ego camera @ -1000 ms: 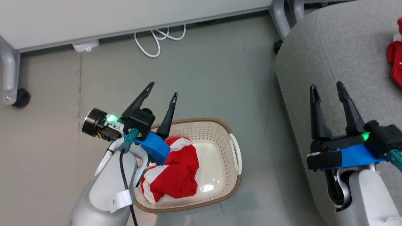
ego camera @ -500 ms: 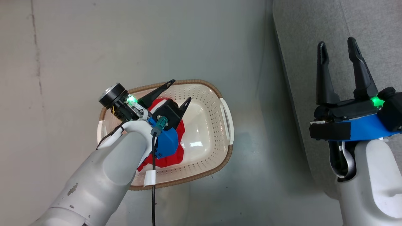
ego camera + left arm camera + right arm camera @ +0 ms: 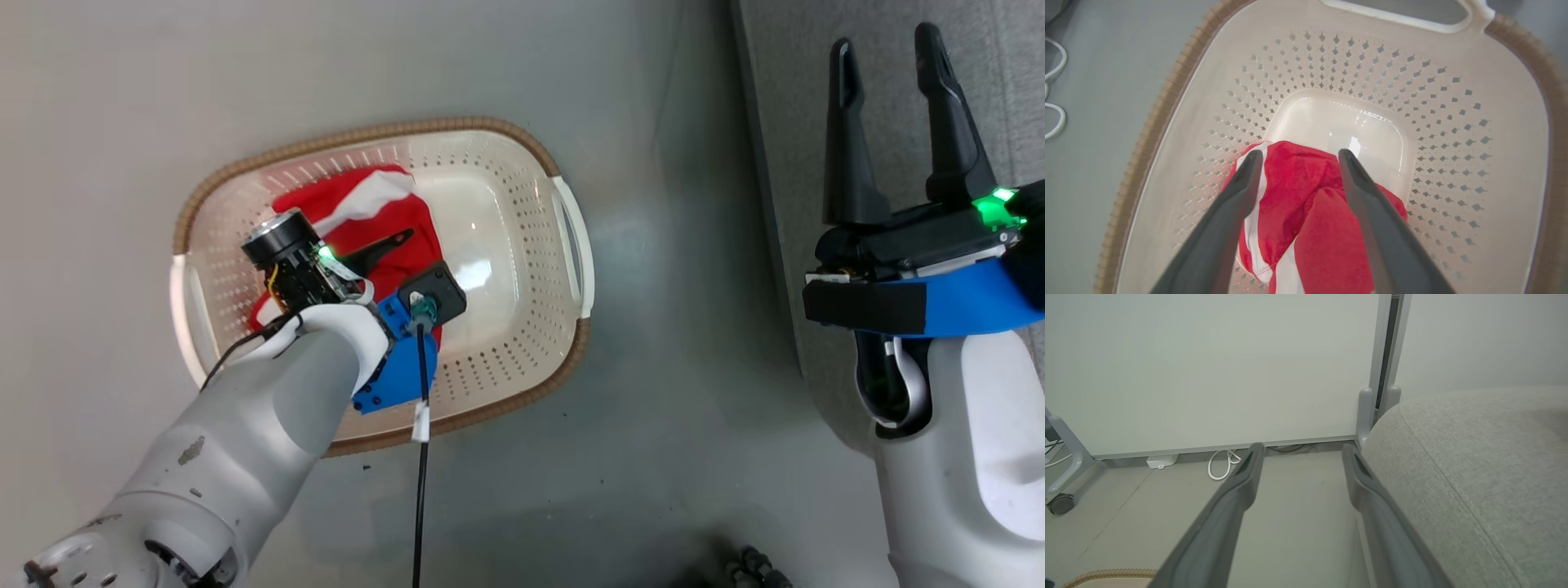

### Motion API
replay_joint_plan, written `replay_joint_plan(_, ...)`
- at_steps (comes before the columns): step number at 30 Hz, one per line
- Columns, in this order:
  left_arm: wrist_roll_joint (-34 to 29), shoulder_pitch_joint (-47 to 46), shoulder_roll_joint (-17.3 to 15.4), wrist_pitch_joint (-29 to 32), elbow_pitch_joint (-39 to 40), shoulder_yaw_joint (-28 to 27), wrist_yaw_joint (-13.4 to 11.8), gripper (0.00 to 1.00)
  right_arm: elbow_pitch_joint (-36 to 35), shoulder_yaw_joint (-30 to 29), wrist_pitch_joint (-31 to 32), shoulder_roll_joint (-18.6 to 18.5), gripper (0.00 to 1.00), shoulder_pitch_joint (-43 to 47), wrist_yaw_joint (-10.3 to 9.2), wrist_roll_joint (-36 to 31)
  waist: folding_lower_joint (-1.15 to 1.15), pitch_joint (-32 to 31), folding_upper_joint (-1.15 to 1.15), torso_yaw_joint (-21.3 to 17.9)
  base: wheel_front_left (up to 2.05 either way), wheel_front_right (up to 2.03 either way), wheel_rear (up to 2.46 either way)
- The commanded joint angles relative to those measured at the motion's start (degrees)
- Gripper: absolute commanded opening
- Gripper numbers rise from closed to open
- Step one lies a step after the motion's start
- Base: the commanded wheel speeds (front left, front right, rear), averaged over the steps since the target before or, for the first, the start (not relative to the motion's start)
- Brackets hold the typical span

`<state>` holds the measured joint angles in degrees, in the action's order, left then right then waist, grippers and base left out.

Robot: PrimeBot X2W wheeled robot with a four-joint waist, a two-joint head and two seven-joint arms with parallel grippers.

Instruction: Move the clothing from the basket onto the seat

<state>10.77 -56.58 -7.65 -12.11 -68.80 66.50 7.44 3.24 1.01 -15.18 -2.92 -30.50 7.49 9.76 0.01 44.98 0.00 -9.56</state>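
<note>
Head view: a cream-white perforated plastic laundry basket point(image 3: 367, 135) with a brown woven-look rim stands on the grey floor point(image 3: 122, 98), left of the large grey fabric-upholstered seat point(image 3: 784, 98). A crumpled bright red garment with white stripes point(image 3: 359, 200) lies in the basket's left half. The left gripper point(image 3: 418, 260) reaches down into the basket over it. The right gripper point(image 3: 884, 41) hovers at the seat's near left edge, its jaws spread and holding nothing.

Left wrist view: the left gripper point(image 3: 1300, 153) has its jaws apart, one finger on each side of a fold of the red garment point(image 3: 1327, 237), not yet pinching it. The basket's point(image 3: 1453, 122) glossy bottom is bare beyond.

Right wrist view: the right gripper point(image 3: 1302, 446) points across the floor toward a white cable point(image 3: 1220, 465), with the seat point(image 3: 1474, 457) to its right.

The step in hand appears to be grasping the garment. Next, the left jaws would need to close on the fold, then lift and carry it right, onto the seat.

No brand, label or printing can be read.
</note>
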Motion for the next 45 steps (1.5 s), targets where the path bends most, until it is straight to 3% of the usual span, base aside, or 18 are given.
replay_joint_plan(1, 1.36, -1.54, -0.34, 2.23, -1.33, 1.79, -0.01, 1.00, -0.61, -0.01, 0.04, 0.05, 1.00, -1.48, 0.01, 0.35, -0.01, 2.95, 0.00, -0.92, 0.00, 0.00, 0.00)
replay_joint_plan(13, 6.82, -6.03, -1.72, 12.81, -3.47, 5.58, 0.00, 1.00, -4.03, -0.49, 0.05, 0.05, 1.00, -2.84, 0.01, -0.25, -0.01, 10.05, 0.00, -0.99, 0.00, 0.00, 0.00)
replay_joint_plan(28, 11.05, -8.60, -2.32, 17.19, -4.49, 6.18, 0.00, 1.00, -9.65, -1.85, 0.04, 0.04, 1.00, -1.72, 0.01, -1.88, -0.01, 15.92, 0.00, -0.46, 0.00, 0.00, 0.00)
replay_joint_plan(29, 11.21, -8.68, -2.17, 17.43, -4.51, 6.24, 0.00, 0.48, -9.76, -2.01, 0.04, 0.04, 1.00, -1.74, 0.01, -1.95, -0.01, 15.93, 0.00, -0.36, 0.00, 0.00, 0.00)
replay_joint_plan(30, 11.28, -8.75, -1.95, 17.23, -4.49, 6.31, 0.00, 0.34, -9.86, -2.10, 0.04, 0.05, 1.00, -1.78, 0.01, -2.03, -0.01, 15.91, 0.00, -0.28, 0.00, 0.00, 0.00)
replay_joint_plan(31, 11.33, -8.93, -1.75, 16.84, -4.38, 6.36, 0.00, 0.00, -9.97, -2.07, 0.04, 0.05, 1.00, -1.86, 0.01, -2.08, -0.01, 15.88, 0.00, -0.21, 0.00, 0.00, 0.00)
replay_joint_plan(45, 13.43, -8.44, 0.45, 14.14, -3.42, 6.76, 0.00, 0.00, -8.85, -2.16, 0.05, 0.05, 1.00, -1.98, 0.01, -2.24, -0.01, 13.34, 0.00, 0.89, 0.00, 0.00, 0.00)
